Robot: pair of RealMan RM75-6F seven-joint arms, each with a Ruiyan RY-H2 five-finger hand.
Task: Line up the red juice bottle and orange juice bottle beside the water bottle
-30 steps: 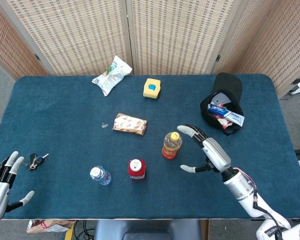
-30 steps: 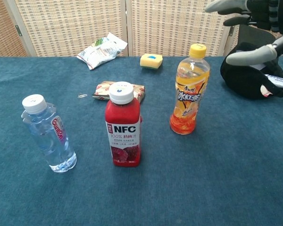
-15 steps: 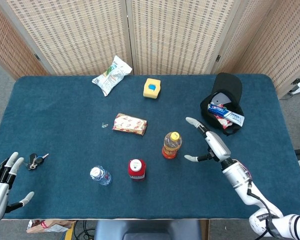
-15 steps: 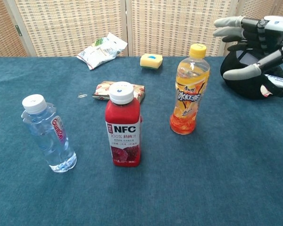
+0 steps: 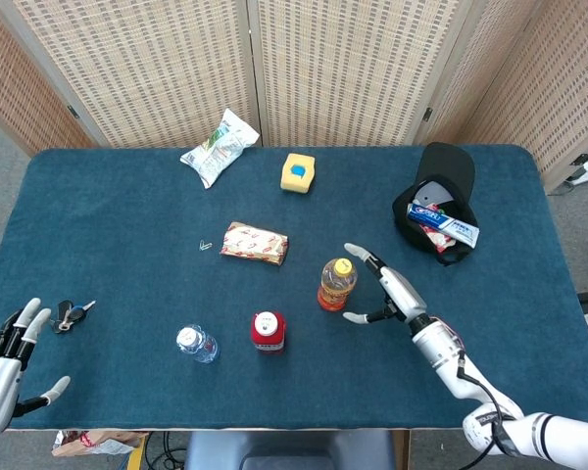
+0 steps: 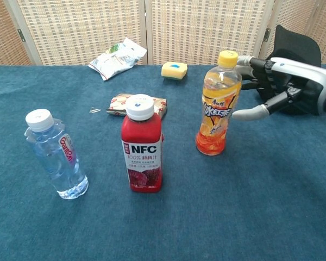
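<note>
Reaching my right hand [image 5: 387,292], fingers spread and empty, just beside the upright orange bottle [image 5: 336,284] on the worktop right of the red bottle [image 5: 267,331], I risk tipping it.

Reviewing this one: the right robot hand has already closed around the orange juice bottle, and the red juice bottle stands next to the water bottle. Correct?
Not quite. The right robot hand is open beside the orange juice bottle, not gripping it; the chest view shows a gap. The red juice bottle does stand next to the water bottle.
</note>
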